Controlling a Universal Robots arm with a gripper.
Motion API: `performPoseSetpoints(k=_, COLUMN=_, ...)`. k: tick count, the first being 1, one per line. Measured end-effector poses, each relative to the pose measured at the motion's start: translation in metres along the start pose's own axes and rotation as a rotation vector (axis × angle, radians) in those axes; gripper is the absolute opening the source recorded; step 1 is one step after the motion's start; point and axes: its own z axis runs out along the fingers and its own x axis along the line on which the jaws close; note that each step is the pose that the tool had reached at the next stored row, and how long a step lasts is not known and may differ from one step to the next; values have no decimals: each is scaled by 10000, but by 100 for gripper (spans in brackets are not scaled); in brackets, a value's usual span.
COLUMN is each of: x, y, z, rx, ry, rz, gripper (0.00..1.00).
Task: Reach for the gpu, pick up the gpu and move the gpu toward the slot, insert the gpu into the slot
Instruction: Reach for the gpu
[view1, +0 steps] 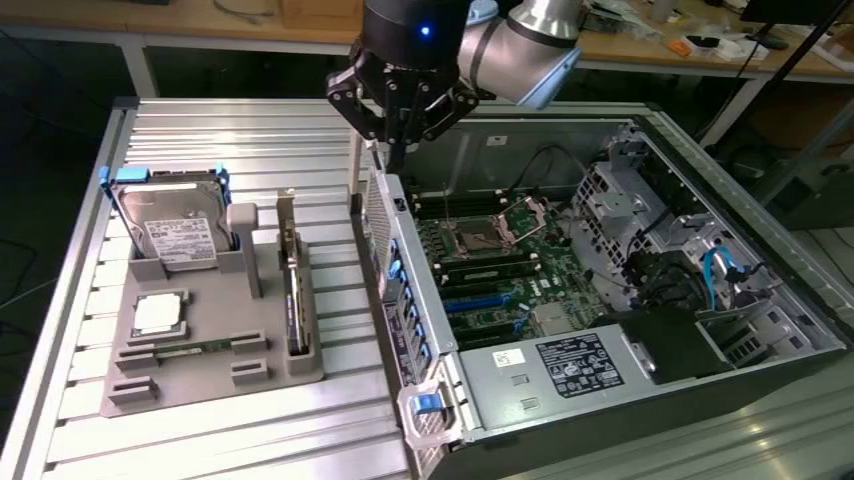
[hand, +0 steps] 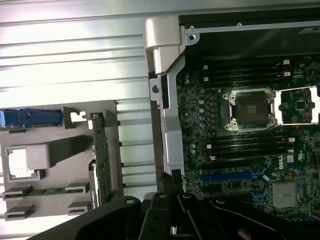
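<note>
Above the far end of the open computer case's left wall, the hand (view1: 395, 138) hung with its fingers clenched together on nothing. Well apart from it, toward the exterior view's left, the gpu (view1: 291, 295) stood on edge in a grey holder (view1: 200, 375) on the ribbed metal worktop (view1: 240, 140). A hard drive (view1: 171, 225) stood in the same holder, beside the card but not touching it.

Inside the case, the slot (view1: 478, 300) lay bare on the green motherboard (view1: 534, 255). It showed as a blue strip nearer the camera than the black memory slots (view1: 487, 270) and the square processor socket (view1: 478, 238), and nothing was seated in it.

By my reading, the reach was the step in hand: the card was untouched, and the hand was nearer the case than the holder. Taking so thin a card would call for the fingers to part and come down square over its top edge, clear of the holder's posts.
</note>
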Motion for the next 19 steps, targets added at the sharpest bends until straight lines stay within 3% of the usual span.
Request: performPoseSetpoints(k=19, x=461, y=-35, z=-12, rx=0, ry=-1, rz=-1, gripper=11)
